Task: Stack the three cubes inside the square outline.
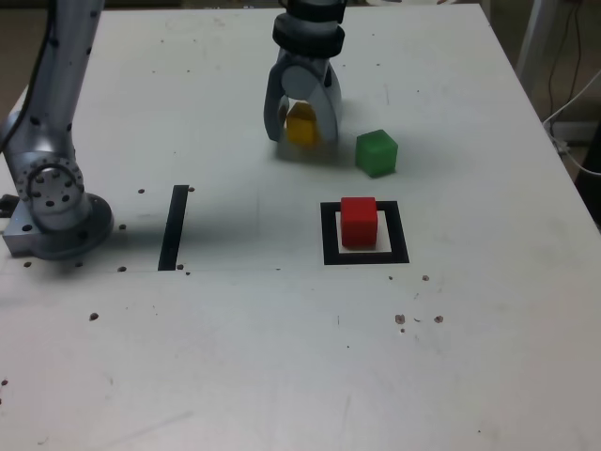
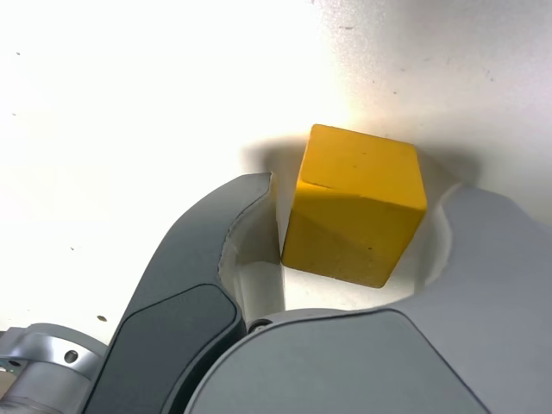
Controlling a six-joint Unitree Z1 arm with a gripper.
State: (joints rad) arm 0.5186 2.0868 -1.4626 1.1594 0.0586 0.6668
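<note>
Hand point(image 1: 302, 132), smooth grey curved jaws w/ matte finish, sits down on the table point(image 1: 282, 366) around the yellow cube point(image 1: 301, 127); the wrist view shows slim gaps betw. jaws and cube point(image 2: 355, 207) on both sides, so partly closed, not gripping it. Cube is solid, glossy, sharp-edged, resting on the white tabletop. Just beside the hand, on the exterior view's right, sits the green cube point(image 1: 377, 152), same size, turned a bit askew. Nearer the camera, the red cube point(image 1: 358, 221) stands upright inside the square outline point(image 1: 329, 235), thick black tape w/ white centre. Straight black tape strip point(image 1: 174, 226) lies well apart, exterior view's left, near the arm's metal base point(image 1: 52, 202). Tabletop white, lightly speckled.
</note>
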